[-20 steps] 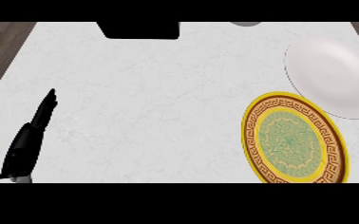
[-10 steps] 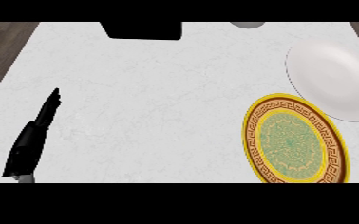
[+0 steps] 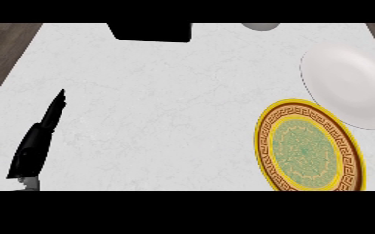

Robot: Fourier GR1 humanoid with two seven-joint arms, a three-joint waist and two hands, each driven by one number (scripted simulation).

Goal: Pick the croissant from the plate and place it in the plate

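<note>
Head view, kitchen: my left hand (image 3: 38, 144) rests at the lower left of the white marble surface (image 3: 161, 109), fingers straight and together, holding nothing. My right hand is out of frame. At lower right lies a yellow patterned plate (image 3: 307, 151) (green centre, brown key border), bare of any croissant. Just beyond it, at the right edge, sits a plain white plate (image 3: 341, 84), its near rim meeting the patterned one. A dark block (image 3: 150, 31) lies at the far edge.

Smooth marbled counter (image 3: 161, 104), matt white plate (image 3: 344, 84)
</note>
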